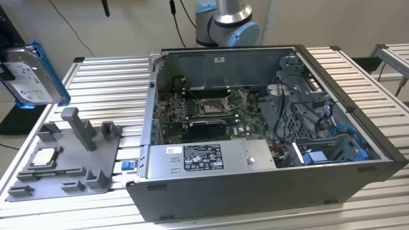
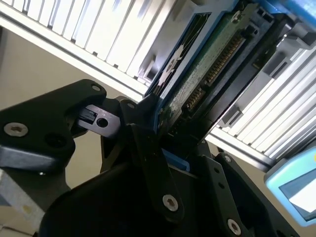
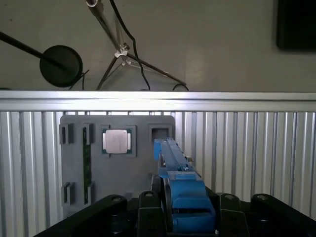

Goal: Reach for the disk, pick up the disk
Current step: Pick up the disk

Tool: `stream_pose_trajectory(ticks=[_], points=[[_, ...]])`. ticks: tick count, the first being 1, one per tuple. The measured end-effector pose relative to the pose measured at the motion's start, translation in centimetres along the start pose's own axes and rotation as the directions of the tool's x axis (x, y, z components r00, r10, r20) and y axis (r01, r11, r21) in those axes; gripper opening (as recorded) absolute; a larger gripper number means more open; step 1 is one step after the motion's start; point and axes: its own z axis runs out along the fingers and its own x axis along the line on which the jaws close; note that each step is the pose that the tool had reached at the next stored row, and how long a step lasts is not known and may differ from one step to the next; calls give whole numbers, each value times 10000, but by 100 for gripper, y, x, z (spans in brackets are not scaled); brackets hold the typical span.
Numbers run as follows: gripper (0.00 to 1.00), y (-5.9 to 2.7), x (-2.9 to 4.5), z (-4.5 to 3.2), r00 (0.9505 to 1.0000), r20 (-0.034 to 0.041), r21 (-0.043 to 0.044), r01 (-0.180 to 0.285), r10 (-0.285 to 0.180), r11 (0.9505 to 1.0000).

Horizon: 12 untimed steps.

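Exterior view: the disk [image 1: 27, 79] hangs well above the grey fixture plate [image 1: 73, 160], clear of it. First wrist view: gripper [image 3: 190, 212] clamped on its blue frame; pick-up looks complete, any further move needs that clamp firm.

open grey metal computer case [image 1: 243, 196] on ribbed aluminium tabletop [image 1: 108, 86], exterior view's right | grey plastic fixture tray [image 1: 70, 158] just beside case, exterior view's left | small square silver chip [image 1: 43, 157] in tray | silver-grey metal disk in blue plastic frame [image 1: 28, 74] in black claw [image 3: 187, 207], above tabletop
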Motion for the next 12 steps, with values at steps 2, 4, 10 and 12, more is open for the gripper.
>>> stream_pose_trajectory(ticks=[2,4,10,12], points=[[0,0,-4,-63,10000,29,-3,1,-1,10000],[0,0,-6,-105,9999,102,-1,1,-1,10000],[0,3,-13,-204,9991,434,-8,1,-1,10000],[0,4,-18,-271,9990,457,-9,0,1,10000]])
